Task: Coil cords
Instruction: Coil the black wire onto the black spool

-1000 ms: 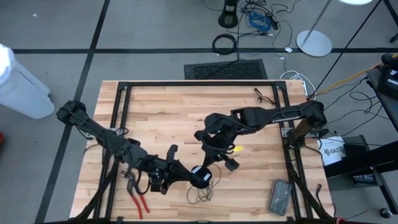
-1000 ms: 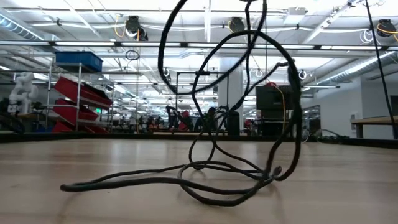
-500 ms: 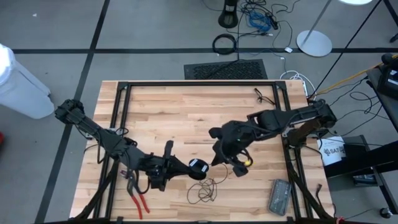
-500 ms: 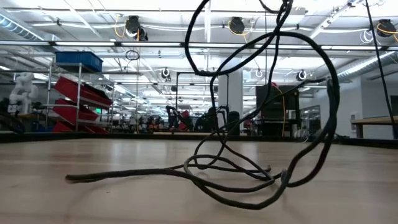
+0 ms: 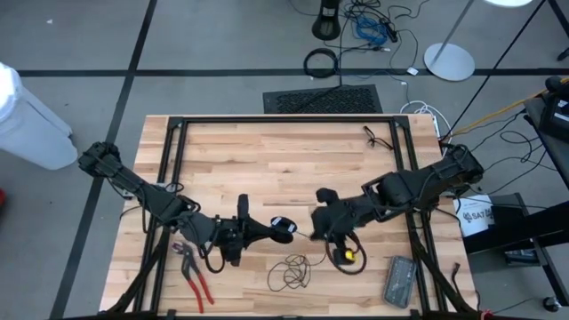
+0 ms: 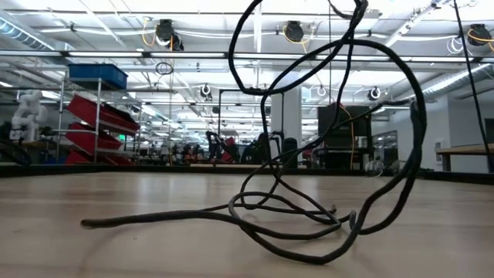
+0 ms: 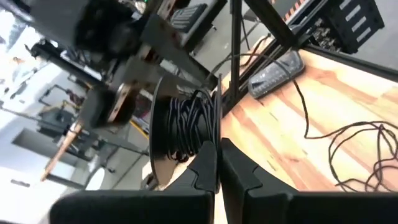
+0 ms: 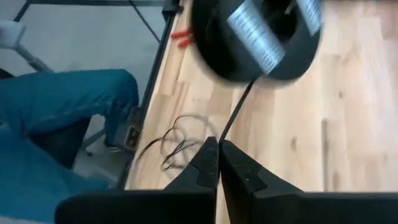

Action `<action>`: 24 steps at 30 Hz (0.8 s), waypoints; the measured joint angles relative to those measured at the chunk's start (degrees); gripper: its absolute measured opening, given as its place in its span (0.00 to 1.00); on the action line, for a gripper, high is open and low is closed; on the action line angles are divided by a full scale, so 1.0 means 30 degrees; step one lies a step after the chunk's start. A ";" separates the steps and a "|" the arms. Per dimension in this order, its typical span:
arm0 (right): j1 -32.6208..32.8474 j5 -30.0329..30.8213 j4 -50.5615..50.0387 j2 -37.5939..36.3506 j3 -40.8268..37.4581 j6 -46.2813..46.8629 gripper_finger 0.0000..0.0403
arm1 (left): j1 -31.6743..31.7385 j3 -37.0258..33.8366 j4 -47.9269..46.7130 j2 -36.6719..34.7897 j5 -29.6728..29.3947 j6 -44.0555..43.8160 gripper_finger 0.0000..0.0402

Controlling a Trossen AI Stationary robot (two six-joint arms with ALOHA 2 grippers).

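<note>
Wooden table fills the lower middle of the overhead view, with two dark arms meeting near its front middle. Of the two, the left gripper reaches in from the left, its fingers closed on the rim of a small round spool wound with thin black cord. Facing it from the right, the right gripper sits just beside the spool, fingers pinched together on the cord that runs out from it. Between the two grippers the taut stretch of cord lies roughly left to right, so the spool is the near neighbour of both, touching the left. Loose cord trails from the right gripper toward the table's front edge, ending in an untidy tangle of loops just in front of both grippers. Red-handled pliers lie well to the left.
</note>
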 joint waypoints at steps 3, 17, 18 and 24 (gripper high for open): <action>0.0551 -0.0260 -0.1046 -0.0015 0.0000 0.1529 0.06 | 0.0163 0.0000 -0.0262 -0.0051 -0.0183 -0.1050 0.02; 0.6664 1.3735 -0.2039 0.0718 -0.1928 0.8830 0.27 | 0.1157 0.0000 -0.3999 -0.0602 -0.0380 -0.5498 0.02; 0.6970 1.4592 -0.1153 0.0947 -0.2355 0.8916 0.27 | 0.1154 0.0000 -0.4367 -0.0700 -0.0380 -0.5679 0.02; 0.7564 1.6701 0.4712 0.3247 -0.4526 0.7787 0.27 | 0.1142 0.0000 -0.5089 -0.1211 -0.0304 -0.7430 0.02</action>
